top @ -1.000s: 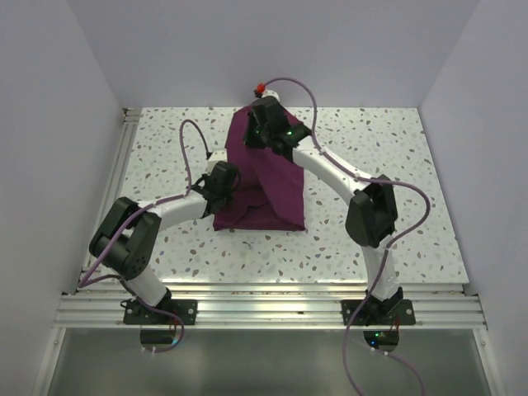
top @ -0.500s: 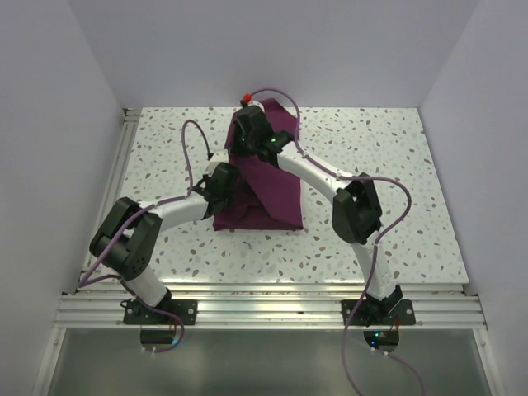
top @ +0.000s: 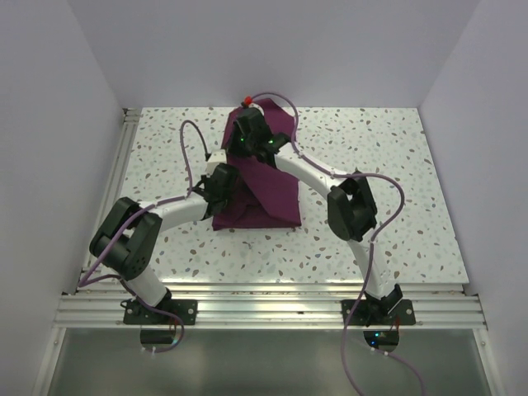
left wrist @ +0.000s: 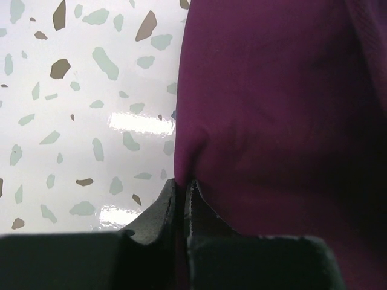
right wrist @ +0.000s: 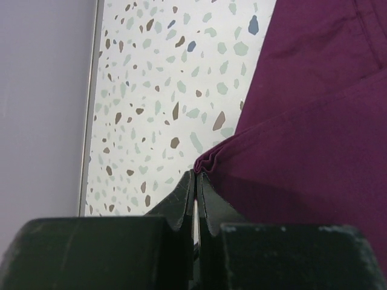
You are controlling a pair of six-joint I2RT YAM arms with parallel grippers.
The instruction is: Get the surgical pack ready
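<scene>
While left gripper (left wrist: 181, 188) pinches the surgical pack (top: 276, 196) at its left edge, right gripper (right wrist: 196, 179) clamped on its raised fold

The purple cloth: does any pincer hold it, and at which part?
Both do. The left pincer pinches the purple cloth at its left edge; the right pincer pinches a bunched fold of its edge.

The light is bright and even, coming from overhead. The glossy table (left wrist: 78, 90) throws back two white glare patches in the left wrist view, and a pale sheen runs along its near edge in the top view. The cloth (left wrist: 272, 90) falls into shadow toward its lower right. Both wrist views blur the black fingers (right wrist: 178, 205) up close, while the top view is sharp.
</scene>
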